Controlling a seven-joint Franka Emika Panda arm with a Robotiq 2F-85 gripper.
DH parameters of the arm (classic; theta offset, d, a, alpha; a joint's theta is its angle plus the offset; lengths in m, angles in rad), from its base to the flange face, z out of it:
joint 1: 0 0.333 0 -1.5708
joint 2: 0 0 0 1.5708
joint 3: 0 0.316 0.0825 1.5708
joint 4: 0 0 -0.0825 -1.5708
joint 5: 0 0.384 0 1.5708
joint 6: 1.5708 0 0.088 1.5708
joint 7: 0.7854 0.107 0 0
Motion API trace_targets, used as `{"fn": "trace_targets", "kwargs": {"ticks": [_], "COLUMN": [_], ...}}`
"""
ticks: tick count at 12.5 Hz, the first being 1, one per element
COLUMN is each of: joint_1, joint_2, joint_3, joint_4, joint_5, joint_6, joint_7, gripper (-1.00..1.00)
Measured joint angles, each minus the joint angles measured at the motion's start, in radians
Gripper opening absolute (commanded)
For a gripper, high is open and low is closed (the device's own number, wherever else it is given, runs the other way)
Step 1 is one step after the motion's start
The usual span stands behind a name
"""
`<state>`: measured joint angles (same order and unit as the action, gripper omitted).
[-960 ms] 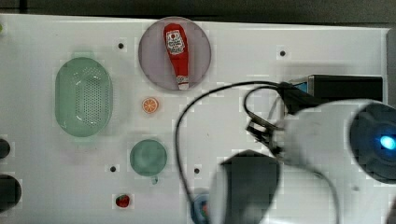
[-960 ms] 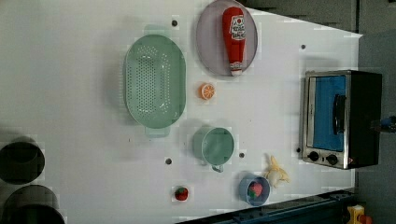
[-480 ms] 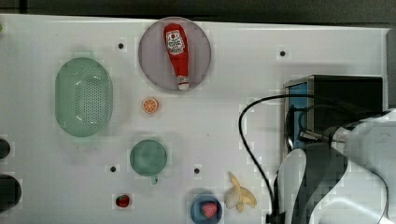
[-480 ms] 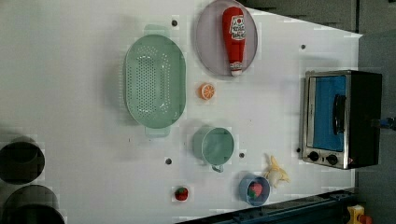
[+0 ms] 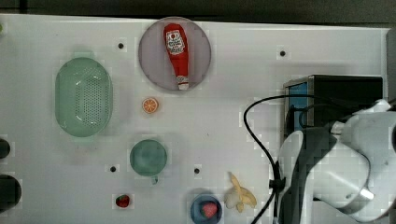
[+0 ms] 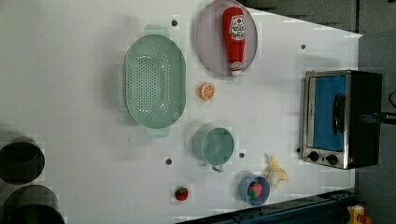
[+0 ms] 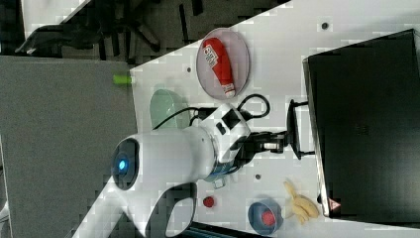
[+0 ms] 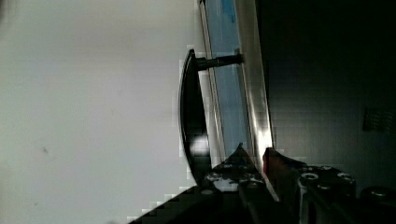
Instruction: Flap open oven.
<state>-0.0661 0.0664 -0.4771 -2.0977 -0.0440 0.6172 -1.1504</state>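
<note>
The oven [image 6: 343, 119] stands at the left view's right with its blue glass door [image 6: 327, 112] closed and the bar handle [image 6: 339, 114] across it. Its black top [image 7: 366, 124] takes up much of the right view's right. My gripper [image 7: 280, 141] hangs just in front of the handle [image 7: 293, 129], fingers together and holding nothing. In the wrist view the gripper [image 8: 256, 156] sits over the silver frame at the door's top edge, beside the handle [image 8: 191, 116]. A dark fingertip [image 6: 376, 116] pokes over the oven top in the left view.
A ketchup bottle [image 5: 176, 51] lies on a round plate [image 5: 201, 60]. A green colander [image 5: 84, 95], an orange slice [image 5: 150, 105], a green cup [image 5: 148, 157], a banana [image 5: 239, 196], a blue bowl [image 5: 195, 212] and a strawberry [image 5: 123, 201] dot the white table [image 5: 233, 60].
My arm has swung from the table's middle toward the top view's right and now covers the oven's front. The oven door has stayed closed.
</note>
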Motion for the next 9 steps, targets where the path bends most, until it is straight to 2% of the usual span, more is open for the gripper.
{"fn": "trace_targets", "kwargs": {"ticks": [5,9], "joint_1": [0.002,0.003], "joint_2": [0.063,0.074], "joint_3": [0.013,0.024], "joint_4": [-0.082,-0.123], "joint_5": [-0.006,-0.001], "joint_6": [0.155,0.215], "joint_7": [-0.009,-0.009], "gripper": [-0.65,-0.65]}}
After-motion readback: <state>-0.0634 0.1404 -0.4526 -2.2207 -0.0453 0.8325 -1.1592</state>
